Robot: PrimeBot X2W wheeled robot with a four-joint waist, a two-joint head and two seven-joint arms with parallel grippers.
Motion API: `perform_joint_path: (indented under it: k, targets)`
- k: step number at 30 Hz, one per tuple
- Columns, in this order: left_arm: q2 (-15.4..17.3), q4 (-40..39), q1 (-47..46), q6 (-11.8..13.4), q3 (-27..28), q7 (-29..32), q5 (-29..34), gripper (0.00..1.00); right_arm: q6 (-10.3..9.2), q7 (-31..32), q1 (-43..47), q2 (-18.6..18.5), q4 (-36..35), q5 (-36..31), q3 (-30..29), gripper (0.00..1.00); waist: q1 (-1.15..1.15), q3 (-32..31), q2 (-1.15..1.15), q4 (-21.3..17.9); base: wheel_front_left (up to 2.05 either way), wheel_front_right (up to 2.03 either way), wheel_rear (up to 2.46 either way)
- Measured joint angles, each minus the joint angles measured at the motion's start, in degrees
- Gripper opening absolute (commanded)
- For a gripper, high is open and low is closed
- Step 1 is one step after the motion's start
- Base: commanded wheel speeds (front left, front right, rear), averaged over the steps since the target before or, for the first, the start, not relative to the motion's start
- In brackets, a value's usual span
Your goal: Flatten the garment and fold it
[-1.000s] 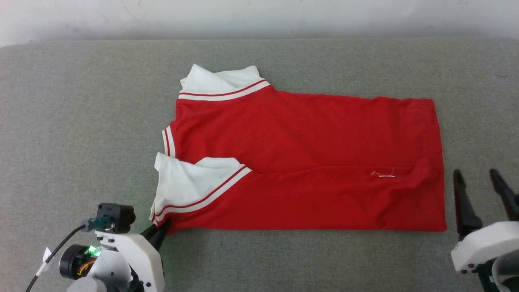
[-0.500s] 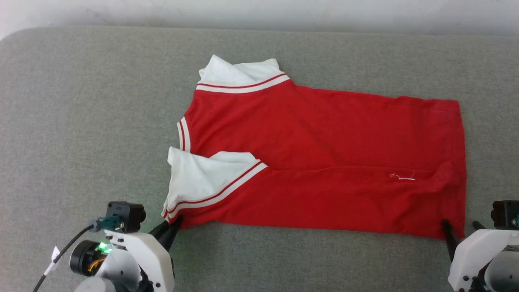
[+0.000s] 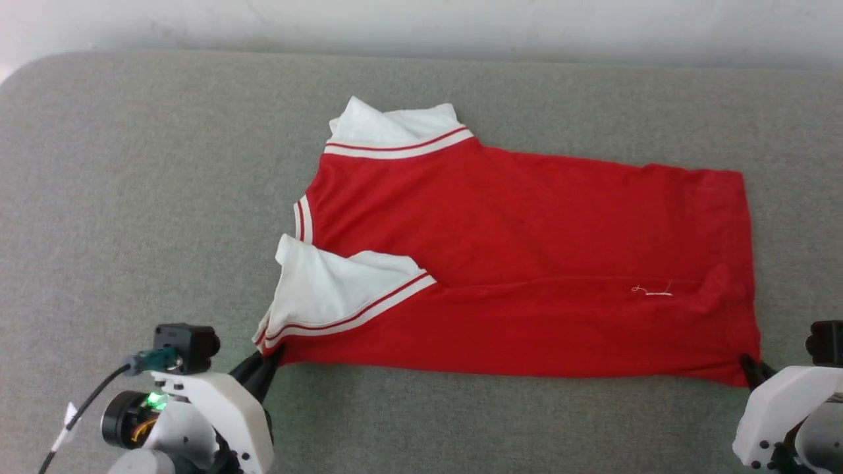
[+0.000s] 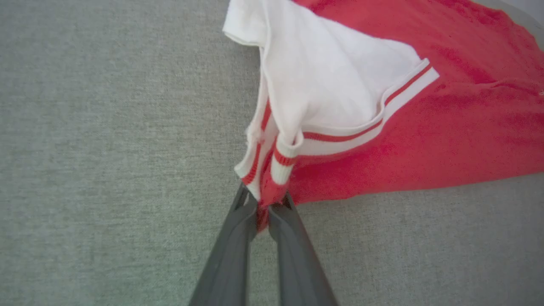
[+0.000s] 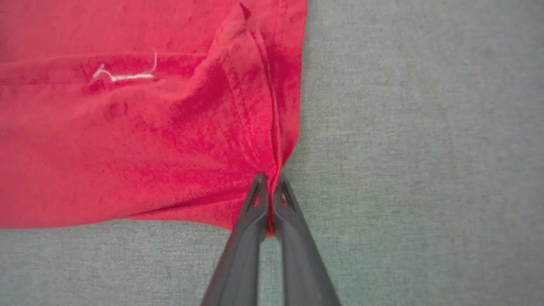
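While both arms reach in at the garment's near edge, the left gripper (image 3: pixel 267 361) is pinched tight on the near left corner of the garment (image 3: pixel 527 224). There the striped cuff of a white sleeve (image 3: pixel 323 293) bunches between its dark fingers (image 4: pixel 231 263). At the garment's near right corner, the right gripper (image 3: pixel 751 370) is clamped closed on the red cloth, which puckers into a ridge running away from the tips.

The garment lies plain red side up, spread lengthwise with its sleeves toward the robot's left and its bottom end toward the right. It rests flat on a grey fabric surface (image 3: pixel 132 197) that extends past it on every side. A loose white thread (image 3: pixel 652 291) sits on the cloth near the garment's right end, beside a low fold line running along its length.

At the garment's far left corner a second white sleeve (image 3: pixel 395 125) sticks out past the red cloth, its red-and-white trim showing. Beyond the garment's far edge, a pale wall (image 3: pixel 421 26) rises behind the surface.
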Motion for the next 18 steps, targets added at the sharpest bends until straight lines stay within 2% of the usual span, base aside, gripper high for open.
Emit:
perform_joint_path:
  k: [8,18]
  targets:
    - [1.8,-8.5,8.0,3.5,3.2,2.3,-2.2,0.00,0.00,2.0,0.5,0.0,-5.9,1.2,-0.9,0.00,0.00,-4.2,0.00,-1.4,0.00,0.00,0.00]
    - [2.4,-17.2,21.3,6.8,3.6,8.6,-7.2,0.00,0.00,7.9,10.9,0.1,-10.8,5.0,-5.0,0.00,-0.01,-6.5,0.00,-2.8,0.00,0.00,0.00]
